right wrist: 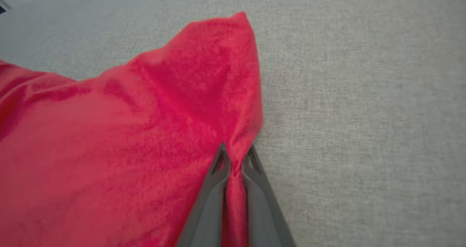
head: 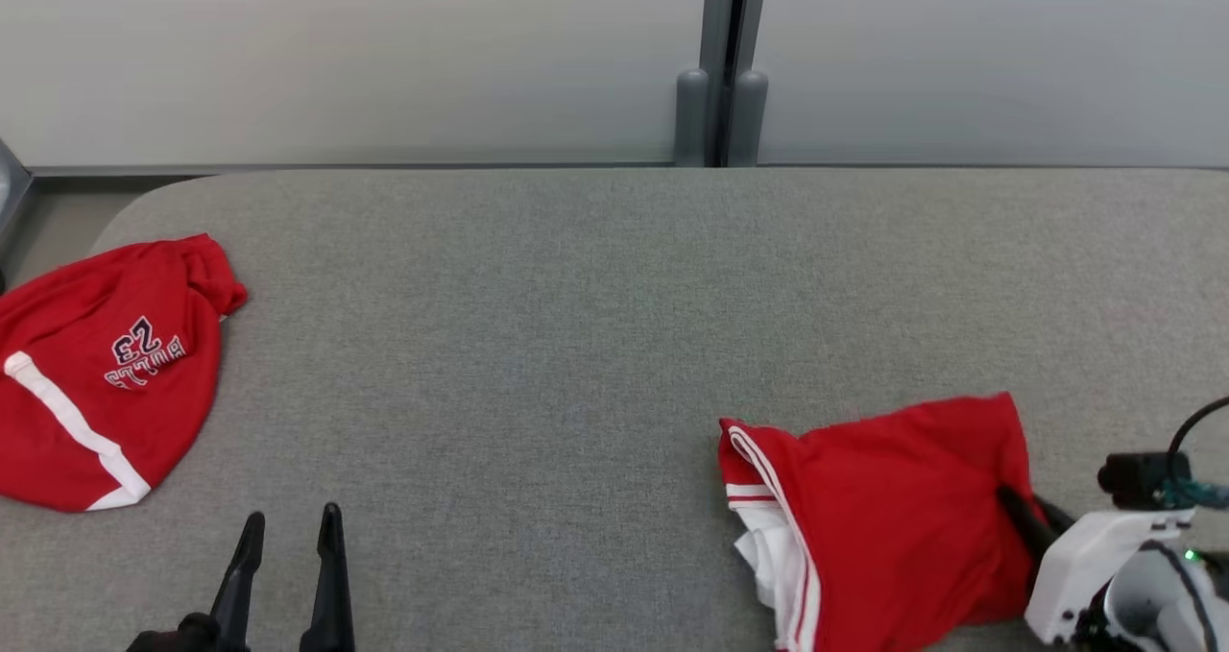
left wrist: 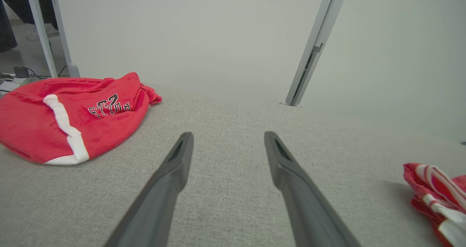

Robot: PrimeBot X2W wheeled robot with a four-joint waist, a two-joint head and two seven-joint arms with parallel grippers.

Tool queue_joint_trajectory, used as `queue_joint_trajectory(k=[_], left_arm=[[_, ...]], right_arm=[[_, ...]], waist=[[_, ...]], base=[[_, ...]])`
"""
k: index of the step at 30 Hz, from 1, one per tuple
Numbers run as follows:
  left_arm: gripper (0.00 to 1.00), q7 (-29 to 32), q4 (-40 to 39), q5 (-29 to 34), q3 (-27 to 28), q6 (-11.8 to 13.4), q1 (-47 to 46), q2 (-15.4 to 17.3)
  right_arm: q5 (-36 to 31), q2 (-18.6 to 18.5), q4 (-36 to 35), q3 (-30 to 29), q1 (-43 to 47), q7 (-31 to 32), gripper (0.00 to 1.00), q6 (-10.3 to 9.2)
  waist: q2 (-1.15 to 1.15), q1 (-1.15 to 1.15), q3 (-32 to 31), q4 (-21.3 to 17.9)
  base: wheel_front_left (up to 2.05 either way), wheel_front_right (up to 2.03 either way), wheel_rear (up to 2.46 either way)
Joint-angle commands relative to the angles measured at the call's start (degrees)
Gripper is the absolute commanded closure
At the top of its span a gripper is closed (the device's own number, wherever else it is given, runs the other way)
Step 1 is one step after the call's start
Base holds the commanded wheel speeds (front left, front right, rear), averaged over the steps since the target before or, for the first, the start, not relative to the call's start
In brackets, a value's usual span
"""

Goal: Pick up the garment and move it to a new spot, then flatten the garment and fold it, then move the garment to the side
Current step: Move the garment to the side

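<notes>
From the head, the right pincer [head: 1008, 495] sits low on the right with its dark fingers pressed into the right edge of the red shorts [head: 893, 518], which lie crumpled on the grey table [head: 576, 326] and spread away to that pincer's left, white stripes along the far side. The left pincer [head: 293, 518] rests low on the left, fingers apart and holding nothing. Ahead of it and to its left lies a second red garment [head: 96, 374] with a white band and a printed number, well apart from the shorts.

From the left wrist, the left pincer [left wrist: 228, 136] stands wide open over bare table [left wrist: 233, 203]. The second garment [left wrist: 72, 119] lies ahead to its left, and a corner of the shorts [left wrist: 437, 196] lies off to its right.

From the right wrist, the right pincer [right wrist: 236, 150] is closed on a pinched fold at the edge of the shorts [right wrist: 127, 148], red cloth squeezed between the tips. The rest of the cloth lies to its left, and bare table [right wrist: 364, 112] to its right.
</notes>
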Motion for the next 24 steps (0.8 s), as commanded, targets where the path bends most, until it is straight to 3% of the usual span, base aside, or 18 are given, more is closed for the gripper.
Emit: queue_joint_trajectory(k=[1,5,11,17,23,24], left_arm=[[0.0,0.0,-0.4,-0.2,0.0,0.0,-1.4,0.2],[0.0,0.0,-1.7,-0.3,-0.5,0.0,-3.6,0.2],[0.0,0.0,-2.8,1.9,-1.2,-1.0,-8.9,0.2],[0.0,0.0,-2.7,3.9,-0.8,-2.0,-13.0,0.2],[0.0,0.0,-2.4,5.3,0.7,-2.7,-13.5,0.2],[0.0,0.0,-2.2,5.4,1.1,-2.8,-13.6,0.2]], right_arm=[[0.2,-1.3,0.0,-0.4,-1.7,-0.5,1.0,-0.03],[-1.2,-4.2,1.0,-1.6,-7.4,-2.3,1.0,-0.03],[-7.2,-10.3,5.8,-8.0,-19.2,-6.6,1.0,-0.02],[-11.5,-15.4,11.1,-14.0,-28.7,-6.7,1.0,-0.03],[-16.1,-19.3,15.4,-17.5,-34.0,-5.5,1.0,-0.03],[-17.3,-19.5,17.1,-18.6,-34.8,-4.7,0.78,-0.03]], waist=[[0.0,0.0,1.6,-1.2],[0.0,0.0,6.0,-3.8],[0.0,0.0,15.1,-7.1],[0.0,0.0,21.2,-7.7],[0.0,0.0,23.2,-7.4],[0.0,0.0,23.2,-7.3]], base=[[0.0,0.0,0.0],[0.0,0.0,0.0],[0.0,0.0,0.0],[0.0,0.0,0.0],[0.0,0.0,0.0],[0.0,0.0,0.0]])
